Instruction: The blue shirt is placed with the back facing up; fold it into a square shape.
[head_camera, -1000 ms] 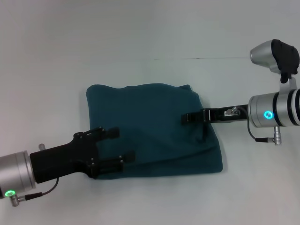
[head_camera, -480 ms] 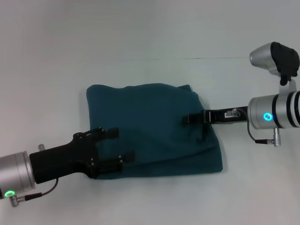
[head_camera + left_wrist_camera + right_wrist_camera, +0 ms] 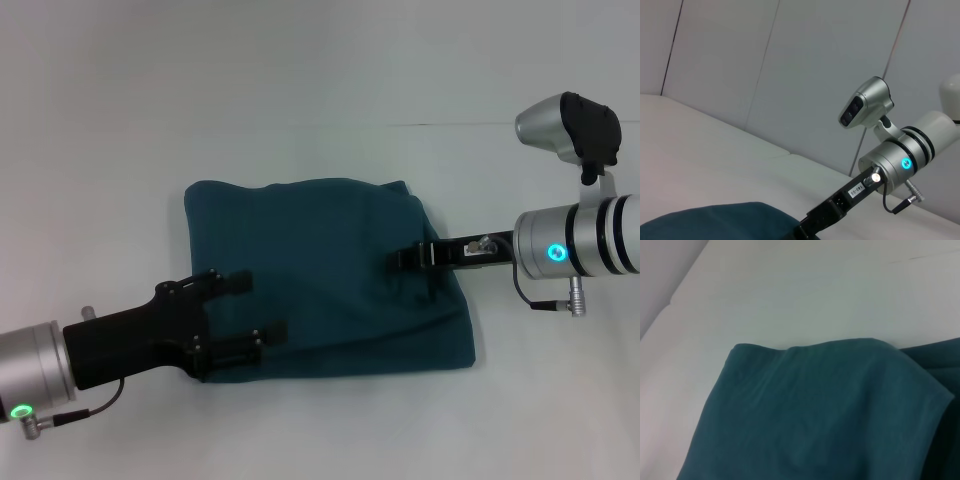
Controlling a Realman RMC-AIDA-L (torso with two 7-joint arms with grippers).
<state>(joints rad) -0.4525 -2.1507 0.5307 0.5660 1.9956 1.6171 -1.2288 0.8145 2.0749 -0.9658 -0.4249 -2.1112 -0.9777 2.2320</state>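
Note:
The blue shirt (image 3: 330, 275) lies folded into a rough square in the middle of the white table, plain side up. It also fills the lower half of the right wrist view (image 3: 815, 415) and shows at the edge of the left wrist view (image 3: 725, 220). My left gripper (image 3: 252, 308) is open over the shirt's near left edge, one finger (image 3: 232, 283) and the other (image 3: 272, 333) spread above the cloth, holding nothing. My right gripper (image 3: 405, 257) reaches in from the right, low over the shirt's right part, seen edge-on. The right arm (image 3: 890, 165) also shows in the left wrist view.
The white table (image 3: 320, 80) stretches around the shirt on all sides. A thin seam line (image 3: 430, 124) crosses it behind the shirt. Grey wall panels (image 3: 765, 75) stand beyond the table.
The right arm's wrist has shifted a little to the left and down toward the shirt. Its gripper tip has hardly moved. The left arm and the shirt stay as they were.

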